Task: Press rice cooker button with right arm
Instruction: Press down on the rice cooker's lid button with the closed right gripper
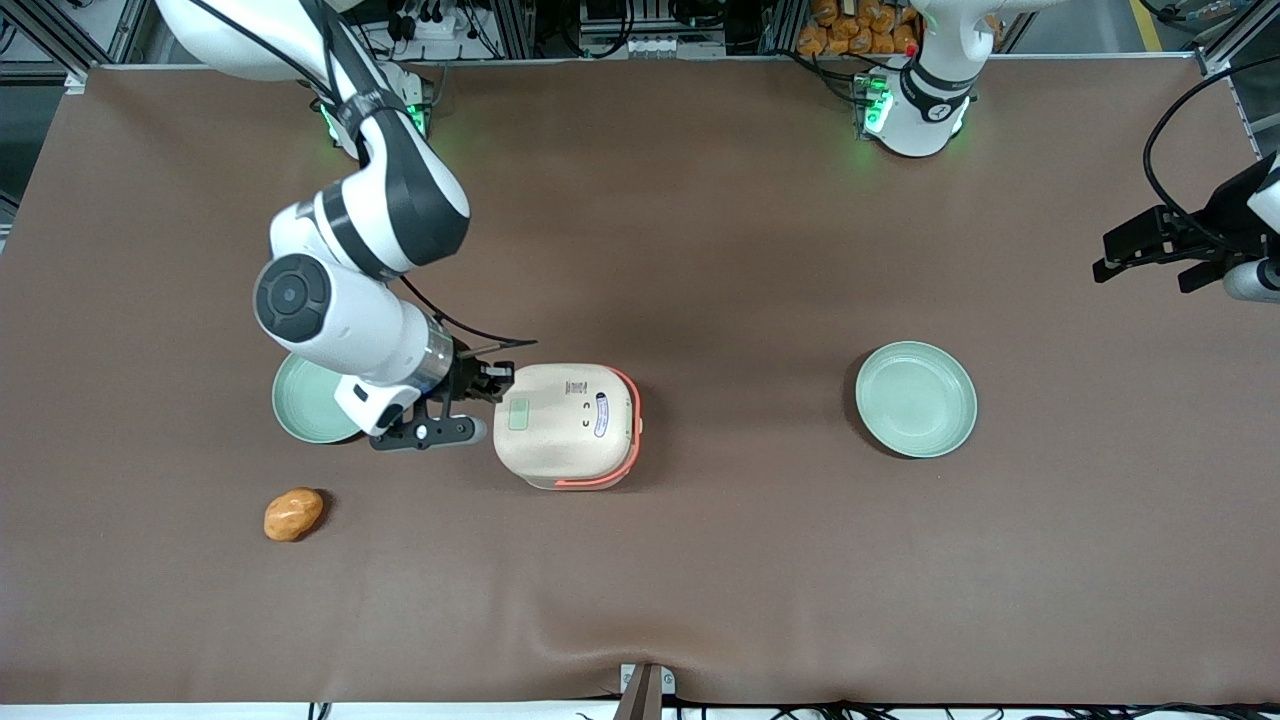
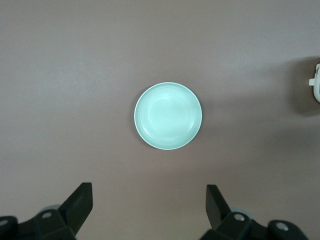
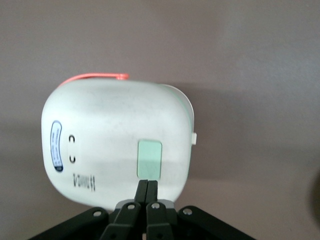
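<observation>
Moving closed hand [image 3: 148, 192] above one rice cooker [image 1: 567, 425], two green plates [image 1: 915, 399], one orange lump [image 1: 293, 514]

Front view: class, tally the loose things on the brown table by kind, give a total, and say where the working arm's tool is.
Rice cooker: 1
Green plates: 2
Orange-brown bread roll: 1
Total: 4
The tool is shut, at the rice cooker's edge near its green button, beside the plate at the working arm's end.

Gripper [image 1: 497, 384] fingers pressed together, at rice cooker [image 1: 568, 425] edge; plate [image 1: 308, 400] beneath arm.
</observation>
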